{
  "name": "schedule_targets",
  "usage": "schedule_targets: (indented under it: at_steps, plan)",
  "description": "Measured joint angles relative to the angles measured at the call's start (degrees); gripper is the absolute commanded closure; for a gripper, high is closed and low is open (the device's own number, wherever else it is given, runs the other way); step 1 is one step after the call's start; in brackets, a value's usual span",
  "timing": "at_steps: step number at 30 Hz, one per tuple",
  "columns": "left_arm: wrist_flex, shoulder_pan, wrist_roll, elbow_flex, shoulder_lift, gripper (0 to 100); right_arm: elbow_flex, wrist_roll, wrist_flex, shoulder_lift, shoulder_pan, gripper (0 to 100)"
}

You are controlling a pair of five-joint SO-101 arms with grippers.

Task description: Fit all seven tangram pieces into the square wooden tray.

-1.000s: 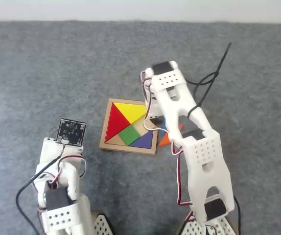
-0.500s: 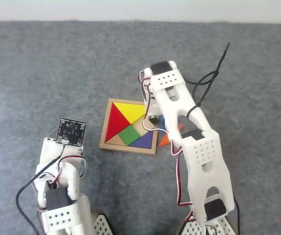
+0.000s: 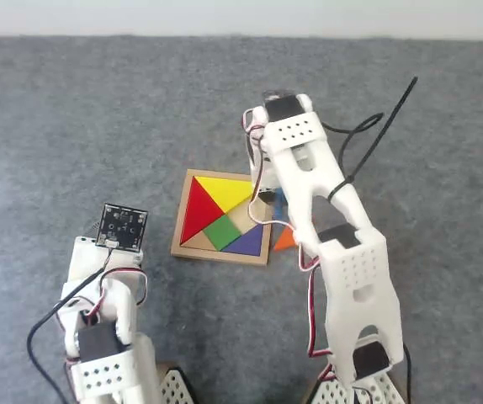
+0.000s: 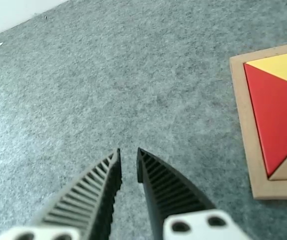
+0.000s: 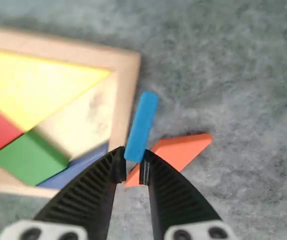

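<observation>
The square wooden tray [image 3: 177,231] lies mid-table and holds a yellow triangle [image 3: 223,190], a red triangle [image 3: 196,210], a green square [image 3: 222,231] and a purple piece [image 3: 247,243]. Bare wood [image 5: 91,125] shows between the yellow triangle and the tray's right rim [image 5: 128,65]. My right gripper [image 5: 132,167] is shut on a blue piece [image 5: 141,125], held on edge just above that rim. An orange parallelogram [image 5: 178,150] lies on the carpet just outside the rim [image 3: 284,240]. My left gripper [image 4: 128,152] is part open and holds nothing, hovering over carpet left of the tray [image 4: 243,115].
Grey carpet covers the whole table. The left arm [image 3: 111,286] is folded back at the near left. The right arm [image 3: 342,252] stretches from the near edge over the tray's right side, with a black cable [image 3: 376,126] looping off it.
The right arm's wrist has shifted slightly to the far right, with the blue piece in the gripper. The left arm has not moved.
</observation>
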State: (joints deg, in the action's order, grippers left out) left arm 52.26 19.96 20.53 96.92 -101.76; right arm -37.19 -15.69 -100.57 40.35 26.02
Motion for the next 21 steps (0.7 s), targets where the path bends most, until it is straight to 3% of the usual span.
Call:
schedule_targets:
  at_steps: [8, 21]
  plan:
    - [0.0, 0.0, 0.0, 0.0, 0.0, 94, 0.2, 0.6, 1.2, -0.5, 8.5, 99.2]
    - [0.0, 0.0, 0.0, 0.0, 0.0, 94, -4.0, 5.0, 0.3, 4.8, 8.7, 98.8]
